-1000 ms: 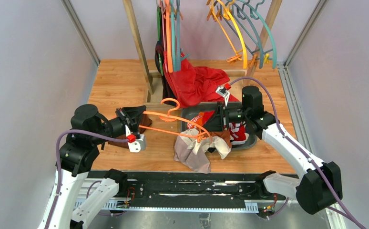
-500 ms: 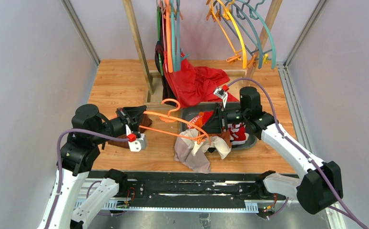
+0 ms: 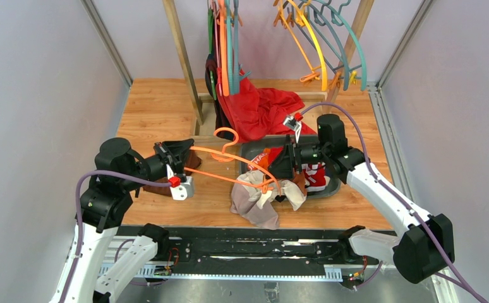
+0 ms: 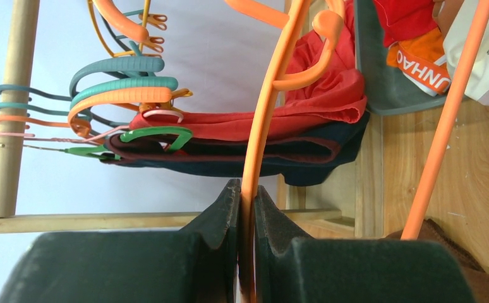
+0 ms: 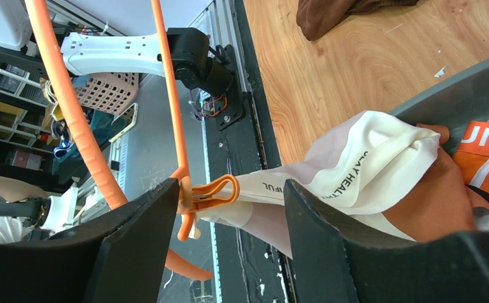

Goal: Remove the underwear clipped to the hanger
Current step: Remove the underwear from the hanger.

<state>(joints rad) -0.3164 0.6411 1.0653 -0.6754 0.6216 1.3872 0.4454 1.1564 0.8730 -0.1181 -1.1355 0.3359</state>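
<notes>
My left gripper point(image 3: 180, 159) is shut on one end of an orange hanger point(image 3: 229, 177); the left wrist view shows the hanger's bar point(image 4: 264, 120) pinched between the pads. The hanger reaches right to an orange clip point(image 5: 211, 191) that grips the pale beige underwear point(image 3: 254, 197), which hangs crumpled onto the table. My right gripper point(image 3: 278, 165) is open, its jaws standing either side of that clip and the beige fabric point(image 5: 368, 170), with the left jaw close against the clip. More briefs, red-orange point(image 3: 268, 154) and red with white trim point(image 3: 316, 178), lie in a grey tray point(image 3: 245, 150).
A large red cloth point(image 3: 261, 110) lies behind the tray at the foot of a wooden rack point(image 3: 180, 50) that carries several coloured hangers point(image 3: 321, 44). A dark brown cloth point(image 3: 193, 163) lies under my left gripper. The table's front edge is just below the beige underwear.
My right gripper has opened wider around the clip. The clip end of the hanger and the beige underwear have shifted slightly. The left arm holds still.
</notes>
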